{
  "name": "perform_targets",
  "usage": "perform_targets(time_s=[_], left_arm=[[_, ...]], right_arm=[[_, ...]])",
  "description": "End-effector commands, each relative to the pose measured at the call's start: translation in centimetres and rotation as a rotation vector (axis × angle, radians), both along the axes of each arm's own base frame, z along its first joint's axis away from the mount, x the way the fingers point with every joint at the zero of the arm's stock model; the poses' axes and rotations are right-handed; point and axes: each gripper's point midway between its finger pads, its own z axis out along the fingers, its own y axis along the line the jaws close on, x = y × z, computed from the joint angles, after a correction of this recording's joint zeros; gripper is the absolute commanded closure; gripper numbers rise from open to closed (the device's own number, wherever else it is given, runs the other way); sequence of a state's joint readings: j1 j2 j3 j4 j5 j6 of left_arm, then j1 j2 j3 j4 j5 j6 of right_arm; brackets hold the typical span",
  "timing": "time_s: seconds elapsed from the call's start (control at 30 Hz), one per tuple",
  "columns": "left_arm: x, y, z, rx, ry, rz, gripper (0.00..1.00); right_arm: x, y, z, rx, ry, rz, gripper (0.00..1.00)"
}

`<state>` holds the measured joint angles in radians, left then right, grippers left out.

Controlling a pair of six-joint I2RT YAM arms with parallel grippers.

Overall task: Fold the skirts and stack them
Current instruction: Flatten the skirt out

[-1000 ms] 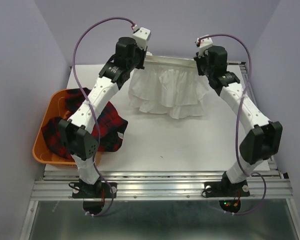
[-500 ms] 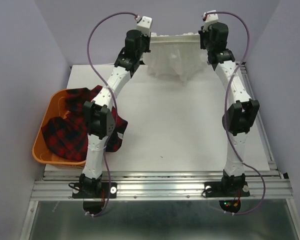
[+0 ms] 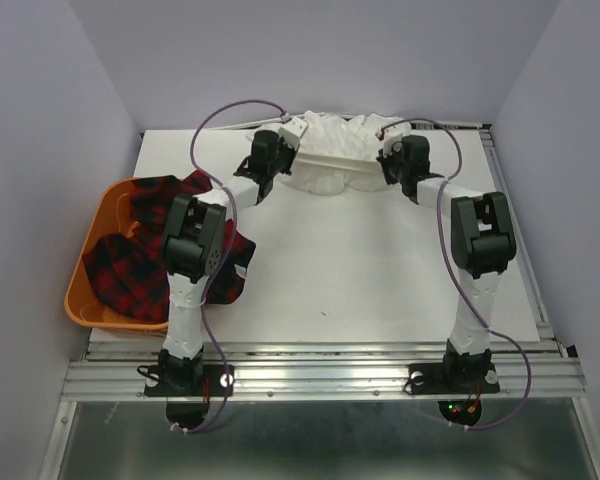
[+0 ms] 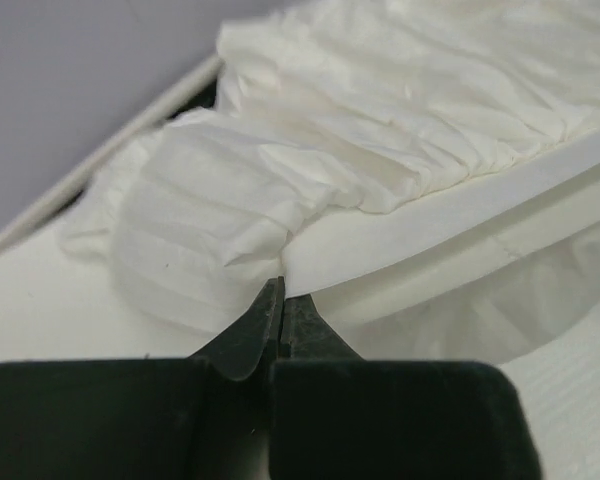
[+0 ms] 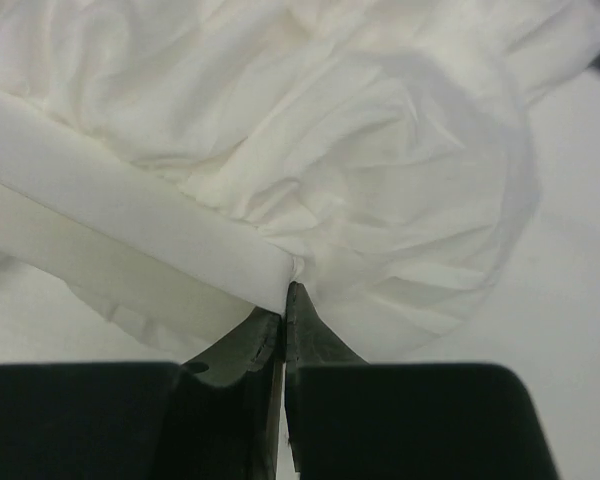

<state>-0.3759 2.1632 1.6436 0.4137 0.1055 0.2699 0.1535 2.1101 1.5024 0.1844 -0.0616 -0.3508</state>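
The white pleated skirt (image 3: 340,155) lies bunched on the table at the far middle, its waistband stretched between my two grippers. My left gripper (image 3: 298,138) is shut on the waistband's left end; the left wrist view shows its closed jaws (image 4: 280,290) pinching the flat white band (image 4: 460,210). My right gripper (image 3: 384,148) is shut on the right end, also seen in the right wrist view (image 5: 285,295) with the band (image 5: 110,210) beside ruffled fabric. Red-and-black plaid skirts (image 3: 130,265) lie in and over the orange basket (image 3: 90,260).
The basket stands at the table's left edge, with plaid fabric (image 3: 230,260) spilling onto the white table (image 3: 380,270). The back wall rises just behind the white skirt. A metal rail (image 3: 320,375) runs along the near edge by the arm bases.
Both arms have lowered from high up to the far table, bringing the white skirt down. It hung spread below the waistband before; now it lies bunched on the table.
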Motion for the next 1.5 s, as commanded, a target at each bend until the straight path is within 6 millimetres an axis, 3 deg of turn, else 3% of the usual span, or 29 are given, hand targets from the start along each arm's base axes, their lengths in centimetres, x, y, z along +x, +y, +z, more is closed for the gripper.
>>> perform_targets(time_s=[0.0,0.03,0.2,0.37,0.4,0.43,0.47,0.53,0.57,0.6,0.67,0.7,0.73,0.77,0.8,0.87,0.9,0.93,0.97,1.03,1.07,1.13,1.17,1.2,1.27,1.37,1.4,1.43,1.47], left_arm=[[-1.1,4.7,1.0,0.108,-0.100,0.125,1.00],[-1.8,4.6,2.4,0.096,-0.130,0.120,1.00],[-3.6,5.5,1.3,0.105,-0.084,0.139,1.00],[-3.8,5.9,3.2,0.061,-0.084,0.180,1.00],[-3.4,5.9,4.3,0.044,-0.099,0.192,1.00],[-3.1,5.8,4.7,0.028,-0.092,0.199,1.00],[-2.4,5.6,6.6,0.006,-0.123,0.210,1.00],[-1.3,5.4,6.3,0.003,-0.105,0.228,1.00],[-0.1,5.6,8.7,-0.017,-0.146,0.256,1.00],[0.9,5.4,7.6,-0.008,-0.128,0.268,1.00],[2.3,5.6,7.6,-0.011,-0.114,0.306,1.00],[3.5,5.6,10.6,-0.047,-0.164,0.322,1.00],[4.7,6.0,9.1,-0.044,-0.144,0.335,1.00],[5.4,6.0,9.0,-0.065,-0.139,0.346,1.00],[6.6,6.2,9.8,-0.091,-0.165,0.363,1.00],[7.9,7.0,10.8,-0.119,-0.197,0.389,1.00],[8.5,7.6,12.5,-0.140,-0.241,0.416,1.00],[9.2,7.7,11.4,-0.130,-0.244,0.425,1.00],[9.6,8.0,12.6,-0.139,-0.287,0.431,1.00],[10.1,8.1,12.1,-0.096,-0.328,0.422,1.00],[10.3,8.3,13.4,-0.112,-0.393,0.419,1.00],[10.4,8.8,13.3,-0.097,-0.437,0.418,1.00],[10.5,9.1,14.3,-0.096,-0.487,0.423,1.00],[10.6,9.8,15.8,-0.110,-0.525,0.441,1.00],[11.0,10.6,16.7,-0.144,-0.556,0.461,1.00],[10.7,12.2,20.5,-0.217,-0.649,0.468,1.00],[10.3,12.1,21.1,-0.213,-0.664,0.444,1.00],[10.0,12.1,21.5,-0.210,-0.689,0.427,1.00],[9.8,11.9,21.5,-0.194,-0.694,0.408,1.00]], right_arm=[[-1.3,-4.0,-1.4,-0.051,-0.032,-0.055,0.99],[-1.8,-4.0,-0.9,-0.045,-0.037,-0.054,0.99],[-3.8,-3.6,-0.8,-0.009,0.008,-0.047,0.99],[-3.0,-3.7,2.0,0.013,-0.016,-0.070,0.99],[-2.8,-3.9,2.0,0.011,-0.007,-0.085,0.99],[-1.9,-3.9,3.4,0.022,-0.034,-0.097,0.99],[-1.4,-4.0,3.8,0.026,-0.040,-0.106,0.99],[-0.2,-4.4,3.2,0.016,-0.023,-0.142,0.99],[1.2,-4.7,5.0,0.019,-0.058,-0.165,0.99],[2.0,-5.0,3.7,0.012,-0.040,-0.192,0.99],[3.6,-5.7,4.1,0.028,-0.053,-0.227,0.99],[5.2,-5.7,6.7,0.045,-0.109,-0.238,0.99],[5.9,-6.6,6.8,0.043,-0.107,-0.271,0.99],[6.8,-6.6,5.5,0.054,-0.091,-0.284,0.99],[8.1,-7.4,8.1,0.071,-0.150,-0.308,0.99],[9.4,-8.0,7.6,0.081,-0.165,-0.357,0.99],[9.9,-8.7,7.9,0.091,-0.181,-0.381,0.99],[10.6,-9.1,9.6,0.105,-0.233,-0.406,0.99],[11.0,-9.1,9.1,0.111,-0.239,-0.413,0.99],[11.7,-9.1,10.4,0.125,-0.308,-0.410,0.99],[12.0,-9.1,10.8,0.123,-0.332,-0.405,0.99],[12.6,-9.3,12.1,0.124,-0.397,-0.404,0.99],[12.8,-9.4,13.9,0.126,-0.441,-0.411,0.99],[13.0,-9.6,14.6,0.127,-0.461,-0.417,0.99],[13.3,-10.0,16.0,0.142,-0.508,-0.443,0.99],[12.5,-9.8,19.9,0.190,-0.593,-0.436,0.99],[12.2,-9.6,18.8,0.204,-0.590,-0.423,0.99],[11.2,-8.9,21.0,0.218,-0.627,-0.379,0.99],[10.7,-8.5,20.8,0.219,-0.630,-0.352,0.99]])
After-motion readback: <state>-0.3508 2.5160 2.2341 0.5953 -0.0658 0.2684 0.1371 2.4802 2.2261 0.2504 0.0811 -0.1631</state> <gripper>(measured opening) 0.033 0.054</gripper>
